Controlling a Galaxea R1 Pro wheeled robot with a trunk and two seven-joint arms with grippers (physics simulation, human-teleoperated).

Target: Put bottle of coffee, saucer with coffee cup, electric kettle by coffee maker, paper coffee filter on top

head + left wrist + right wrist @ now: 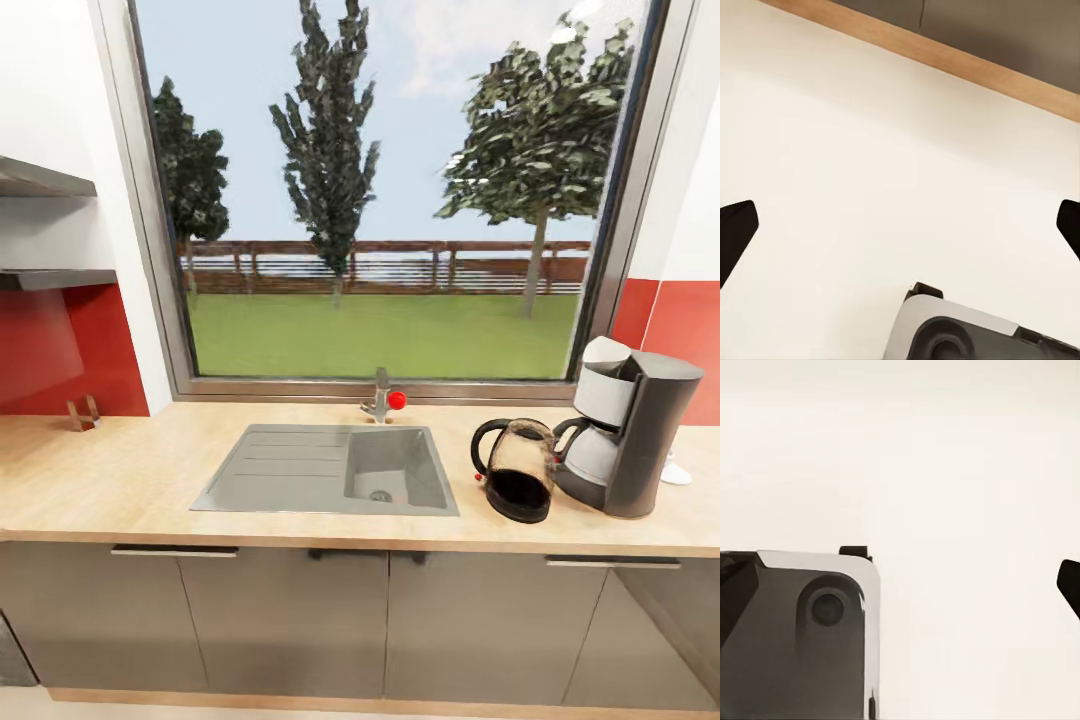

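Electric kettle beside coffee maker near counter right end. Left gripper and right gripper fingers spread wide, empty.

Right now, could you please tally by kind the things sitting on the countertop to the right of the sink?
Electric kettle: 1
Coffee maker: 1
White item behind the coffee maker, mostly hidden, perhaps the saucer: 1
Total: 3

Upright kettle touching grey coffee maker
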